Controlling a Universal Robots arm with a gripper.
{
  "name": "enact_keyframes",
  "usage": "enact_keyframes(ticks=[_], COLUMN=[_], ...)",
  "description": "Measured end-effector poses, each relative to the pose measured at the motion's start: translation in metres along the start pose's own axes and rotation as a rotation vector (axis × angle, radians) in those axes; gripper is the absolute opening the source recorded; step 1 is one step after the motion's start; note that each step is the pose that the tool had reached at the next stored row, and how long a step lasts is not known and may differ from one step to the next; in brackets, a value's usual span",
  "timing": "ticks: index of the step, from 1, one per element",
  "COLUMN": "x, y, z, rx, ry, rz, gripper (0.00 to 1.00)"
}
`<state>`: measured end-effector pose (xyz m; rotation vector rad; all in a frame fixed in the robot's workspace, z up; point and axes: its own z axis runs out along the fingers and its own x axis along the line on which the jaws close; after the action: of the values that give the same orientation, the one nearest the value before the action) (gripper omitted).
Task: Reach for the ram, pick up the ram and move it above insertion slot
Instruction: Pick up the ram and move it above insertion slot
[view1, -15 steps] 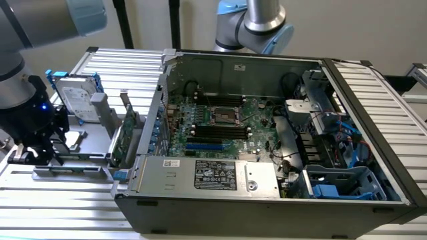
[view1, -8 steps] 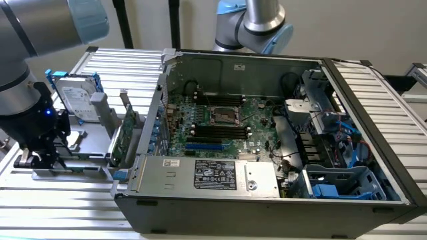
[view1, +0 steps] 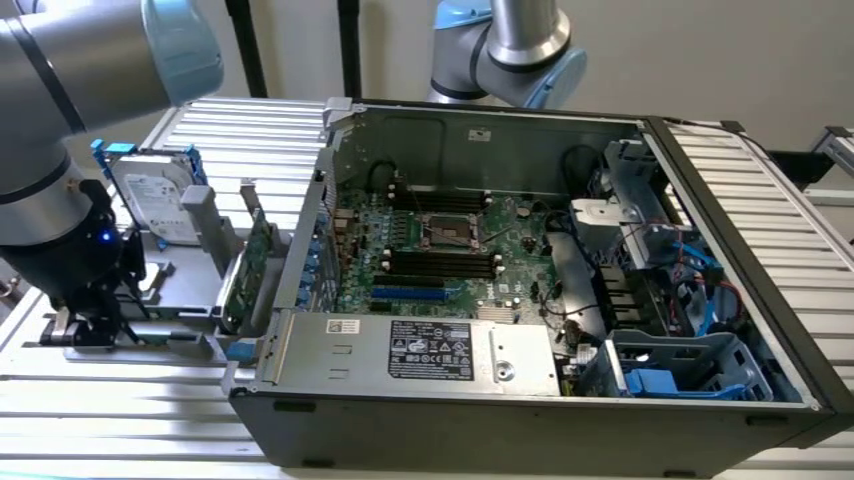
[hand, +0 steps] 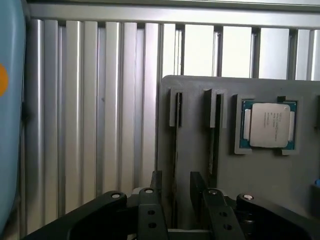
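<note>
Over the grey holder (hand: 195, 125) on the table (hand: 100, 125), the pincer (hand: 176, 179) hangs with fingers apart, straddling the ram (hand: 176, 145) standing edge-on in its slot. An off-centre squeeze could tilt or jam it, or knock the second stick (hand: 215, 140).

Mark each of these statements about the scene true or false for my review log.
1. The computer case lies open, with its board in view. True.
2. The gripper is down inside the case. False: it hangs low over the grey holder, outside the case.
3. A processor chip sits in a recess of that holder. True.
4. The hard drive lies flat inside the case. False: it stands upright in the holder, at the exterior view's left of the case.
</note>
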<state>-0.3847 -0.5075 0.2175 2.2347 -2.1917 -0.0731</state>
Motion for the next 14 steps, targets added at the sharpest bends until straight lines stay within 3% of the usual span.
enact_keyframes(ticks=[5, 11, 14], x=[0.001, 0.001, 0.001], y=[-0.0004, -0.0007, -0.0008], z=[0.0087, 0.0165, 0.0196], rx=[-0.0001, 0.0002, -0.0022], ry=[-0.0066, -0.0206, -0.0225], rz=[-0.004, -0.005, -0.005], gripper=[0.36, 0.36, 0.36])
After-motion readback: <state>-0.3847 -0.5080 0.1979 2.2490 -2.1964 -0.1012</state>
